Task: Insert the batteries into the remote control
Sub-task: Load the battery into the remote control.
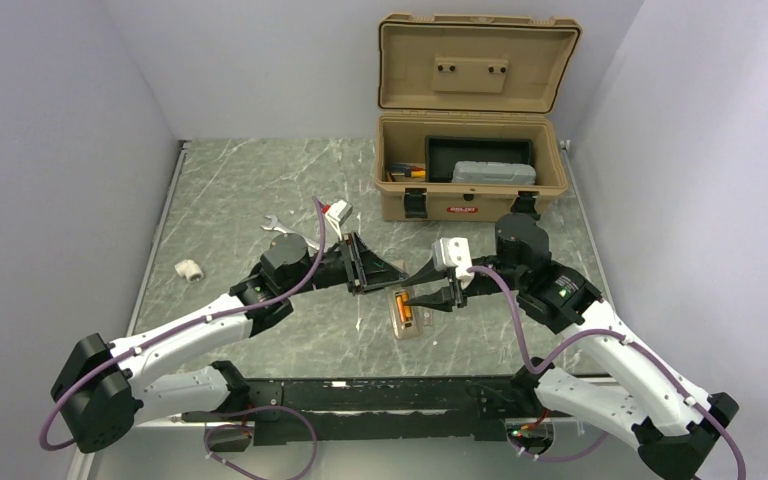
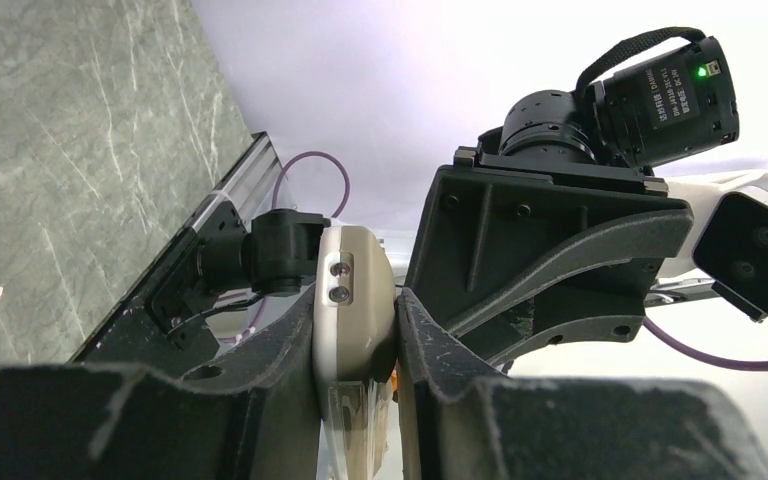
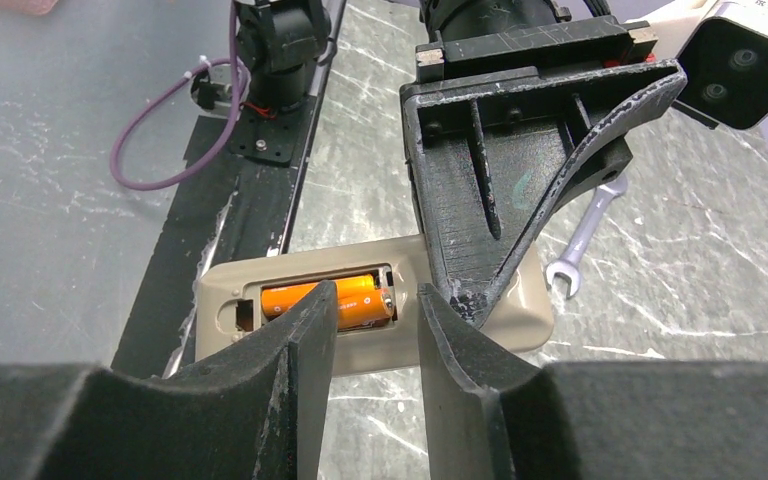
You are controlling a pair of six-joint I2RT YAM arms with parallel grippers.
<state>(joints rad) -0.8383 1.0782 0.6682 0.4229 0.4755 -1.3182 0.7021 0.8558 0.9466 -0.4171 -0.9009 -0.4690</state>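
L gripper (image 2: 357,330) clamped on remote control (image 3: 525,320) end, R gripper (image 3: 375,300) ajar (gripping nothing) over batteries (image 3: 360,295)

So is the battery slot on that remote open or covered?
Open. The bay of the remote control is uncovered, and an orange battery shows inside.

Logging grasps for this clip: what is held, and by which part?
Left fingers clamp the remote by one end; right fingers hold nothing.
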